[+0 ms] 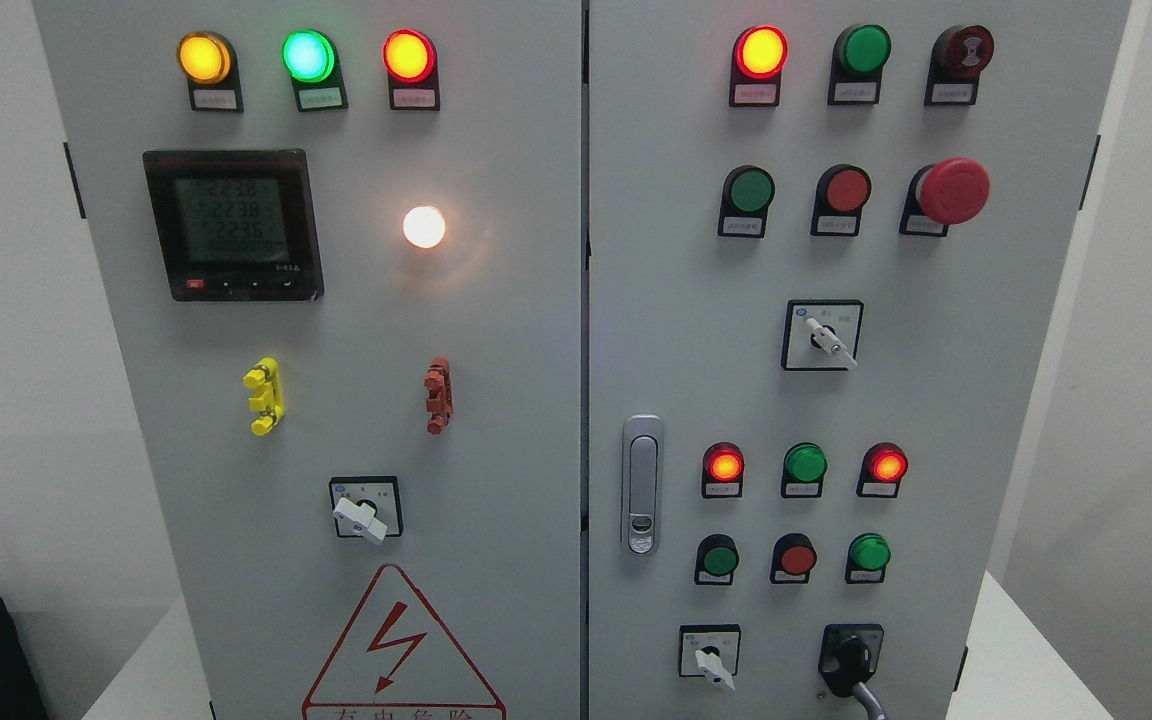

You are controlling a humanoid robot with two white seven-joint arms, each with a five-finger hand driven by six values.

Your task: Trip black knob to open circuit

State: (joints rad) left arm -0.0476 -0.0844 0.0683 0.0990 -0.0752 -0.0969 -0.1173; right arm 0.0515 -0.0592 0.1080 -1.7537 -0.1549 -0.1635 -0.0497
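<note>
A: Where was the black knob [848, 660]?

B: At the bottom right of the right-hand door [936, 400], its handle tilted down to the right, just beside a white switch [712, 664].

A: And the hands?

B: Neither showed in the head view, so I could not tell whether their fingers were open or closed, or held anything.

A: What could have gone wrong?

B: A reach from off-frame might have caught the white switch, or the 3 buttons [796, 558] just above. The knob sat near the picture's lower edge, so a hand could have hidden it. Turning it the wrong way would have left the circuit closed.
</note>
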